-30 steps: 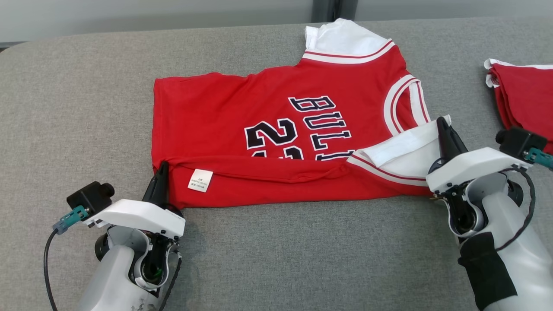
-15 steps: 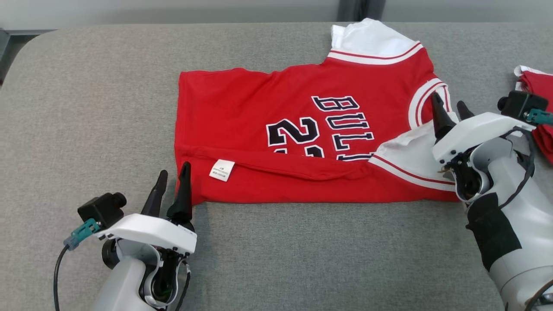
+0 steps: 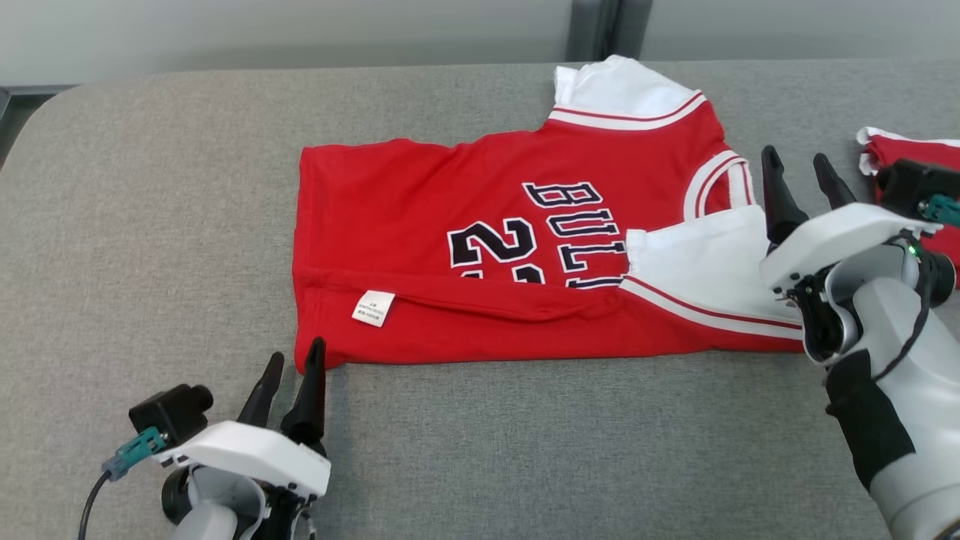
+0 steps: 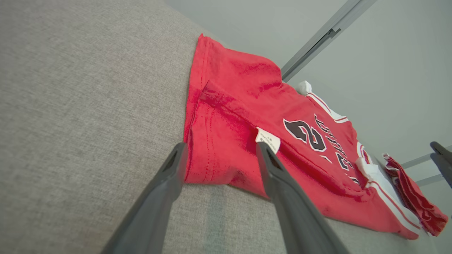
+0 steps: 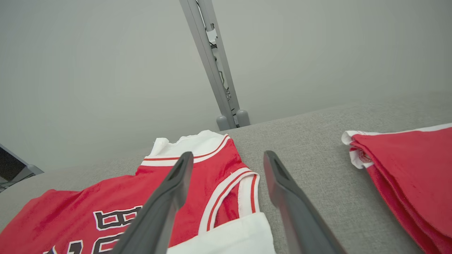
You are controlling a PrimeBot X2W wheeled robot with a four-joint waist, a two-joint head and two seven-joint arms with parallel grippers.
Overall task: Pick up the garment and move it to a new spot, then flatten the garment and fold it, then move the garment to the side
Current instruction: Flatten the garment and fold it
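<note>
– Both grippers have let go since a second ago: they were pinched shut on the near edge, and now the fingers stand wide apart with nothing between them.

– Where are they sitting?

– The left gripper has drawn back off the near-left hem corner, its tips just short of the cloth. The right gripper is lifted beside the white sleeve, over the grey padded surface.

– And the garment?

– The red jersey lies flat in the middle of that surface, collar toward the robot's right. Its near long side is turned up over the front, so the care label faces up and the sleeve covers part of the lettering. The head camera has also shifted a little, so I would not read the jersey's own drift as a move.

– So what does the release mean?

– I judge that the first lengthwise fold is laid and staying put. The far side, with its other sleeve, is still unfolded, so more folding looks due before it goes aside.

– Aside where?

– Perhaps by the folded red garment on the right, well apart from this one.
</note>
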